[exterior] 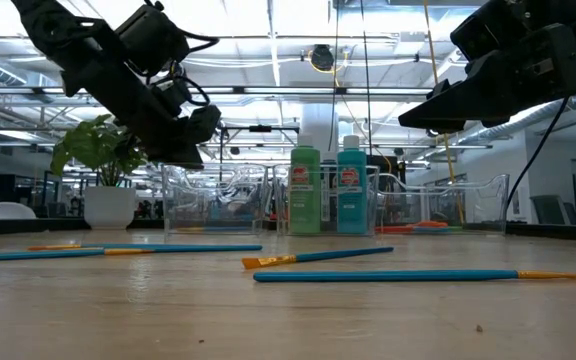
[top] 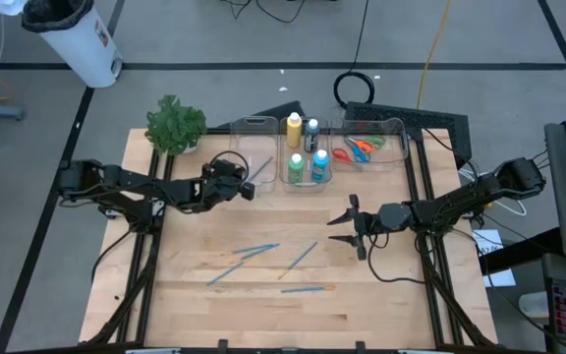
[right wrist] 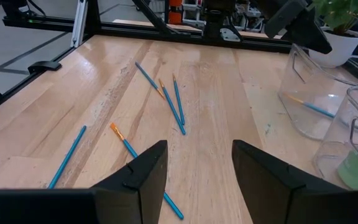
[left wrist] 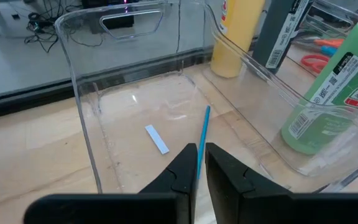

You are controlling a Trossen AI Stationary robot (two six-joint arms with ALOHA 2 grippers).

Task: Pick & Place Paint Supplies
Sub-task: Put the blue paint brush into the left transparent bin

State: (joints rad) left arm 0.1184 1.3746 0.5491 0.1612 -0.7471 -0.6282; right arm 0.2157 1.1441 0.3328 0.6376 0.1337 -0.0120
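My left gripper (top: 251, 189) hovers over the near end of the left clear bin (top: 254, 147), its fingers a narrow gap apart. A thin blue paintbrush (left wrist: 205, 124) lies inside that bin (left wrist: 79, 74) and shows through the gap of the left gripper (left wrist: 201, 158). In the right wrist view this brush (right wrist: 312, 107) sits well below the fingers. My right gripper (top: 337, 228) stands open above the table's right middle, nothing between its fingers (right wrist: 142, 174). Several more blue paintbrushes (top: 254, 251) lie flat on the wood.
The middle bin (top: 308, 182) holds yellow (top: 294, 131), green (top: 296, 167), blue (top: 319, 165) and dark (top: 311, 131) bottles. The right bin (top: 386, 128) holds scissors (top: 362, 147). A potted plant (top: 175, 123) stands at the far left corner. Bare wood lies along the near edge.
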